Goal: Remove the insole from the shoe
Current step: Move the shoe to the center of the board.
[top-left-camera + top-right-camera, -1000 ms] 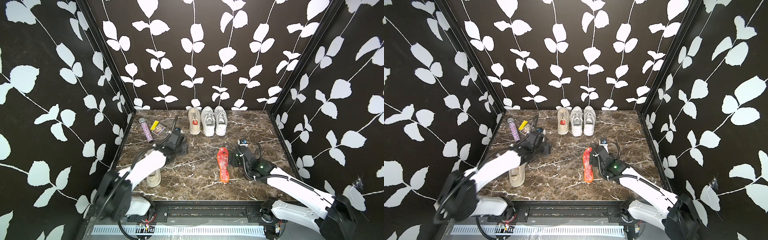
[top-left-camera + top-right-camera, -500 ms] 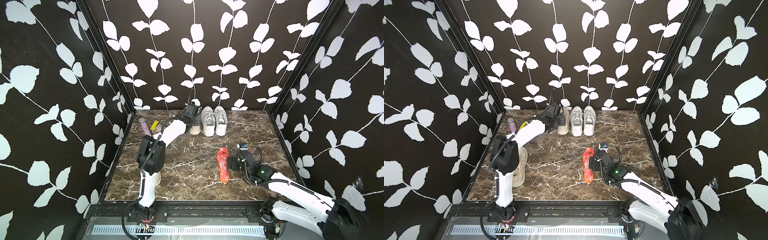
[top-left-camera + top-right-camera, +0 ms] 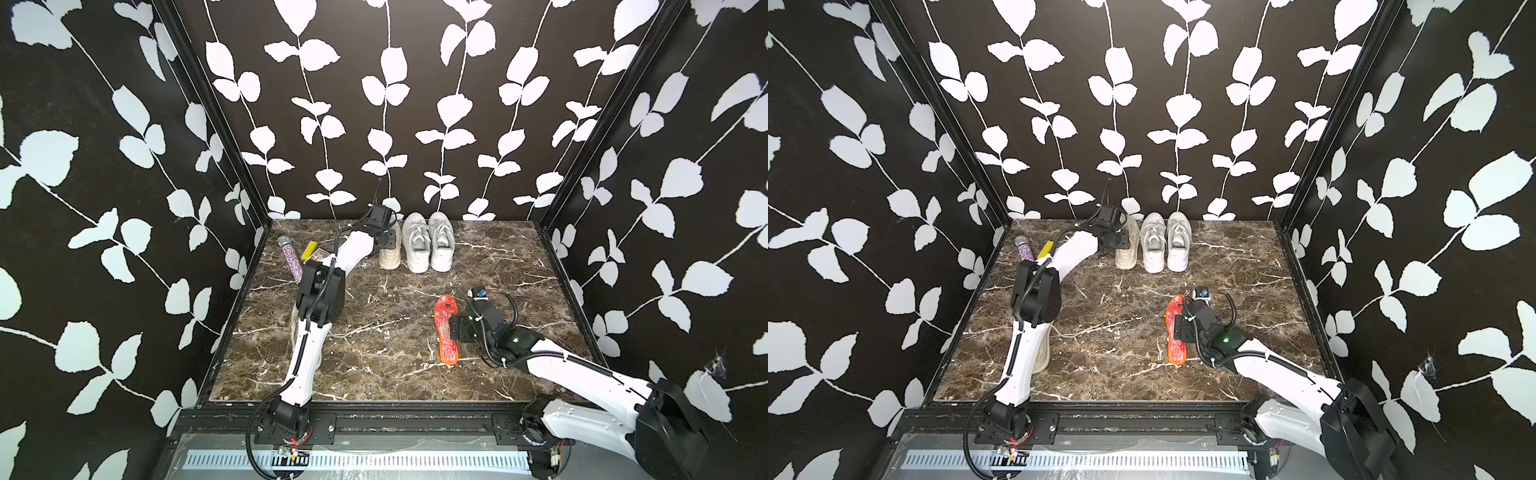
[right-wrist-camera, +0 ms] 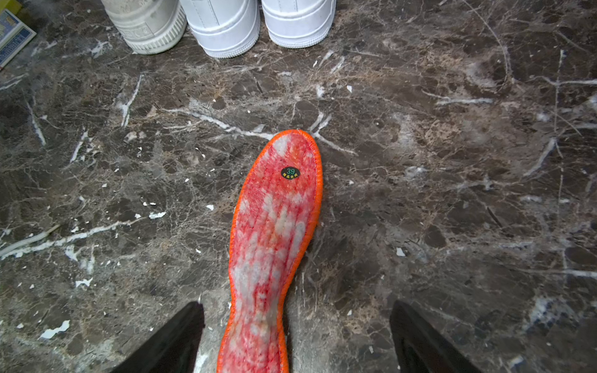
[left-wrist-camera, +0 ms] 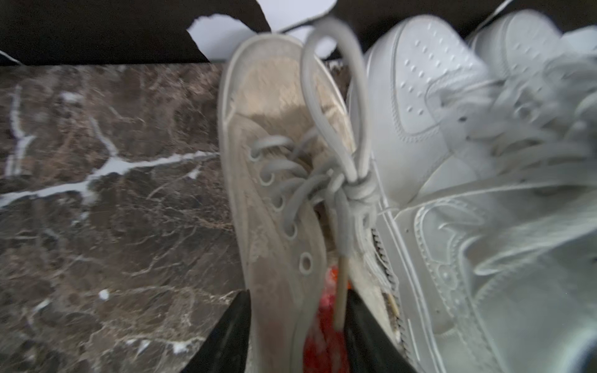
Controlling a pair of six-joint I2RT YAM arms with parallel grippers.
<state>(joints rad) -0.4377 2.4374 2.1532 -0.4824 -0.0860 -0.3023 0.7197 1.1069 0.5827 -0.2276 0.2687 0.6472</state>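
In both top views a brown marble desk (image 3: 374,357) sits between black walls (image 3: 124,208) printed with white leaves. Four shoes stand on it: a beige sneaker (image 3: 390,258) and two white sneakers (image 3: 417,249) in a row at upper middle, and a second beige sneaker (image 3: 1043,353) partly under the left arm. The left tool (image 3: 387,240) reaches into the row's beige sneaker. The right tool (image 3: 456,329) hangs over a loose insole (image 3: 446,332) lying flat right of centre, and a glittery microphone (image 3: 291,257) lies at upper left. The left wrist view is blurred. One finger (image 5: 232,332) of the left tool (image 5: 297,295) is outside the beige sneaker's (image 5: 274,193) wall and the other is inside its opening. The red insole (image 5: 323,348) lies in the shoe between them; whether they pinch it cannot be told. In the right wrist view the right tool (image 4: 295,306) is spread wide, straddling the orange-edged loose insole (image 4: 274,226) without touching it. Its black sticker (image 4: 290,172) reads "39"; the smaller characters are unreadable. A blue-and-white box (image 4: 13,35) shows at upper left.
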